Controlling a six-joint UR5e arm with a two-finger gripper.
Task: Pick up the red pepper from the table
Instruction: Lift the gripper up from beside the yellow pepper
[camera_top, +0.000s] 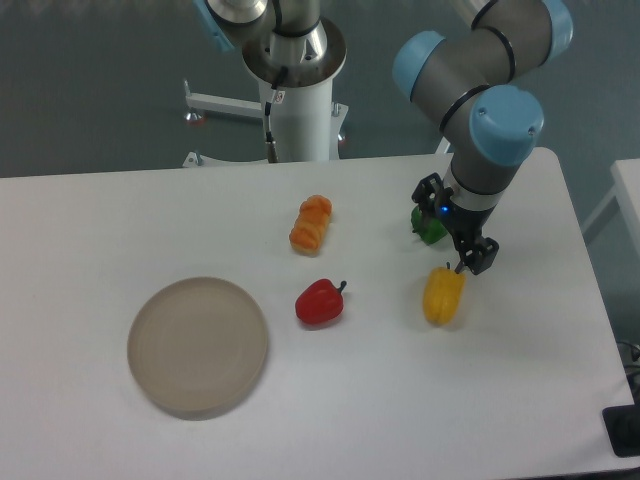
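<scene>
The red pepper (320, 302) is small, glossy and bright red, with a short dark stem pointing up-right. It lies on the white table (380, 400) near the middle. My gripper (455, 226) hangs well to the right of it, over the table's right part, high above the yellow pepper (443, 294). Its two black fingers (482, 254) stand apart, open, and I see nothing held between them. The red pepper lies untouched, apart from every other object.
An orange ridged pepper (311, 224) lies up-left of the red one. A green object (431, 229) is partly hidden beside the gripper. A round grey-beige plate (197, 346) sits at the front left. The robot's white base column (297, 105) stands at the table's far edge.
</scene>
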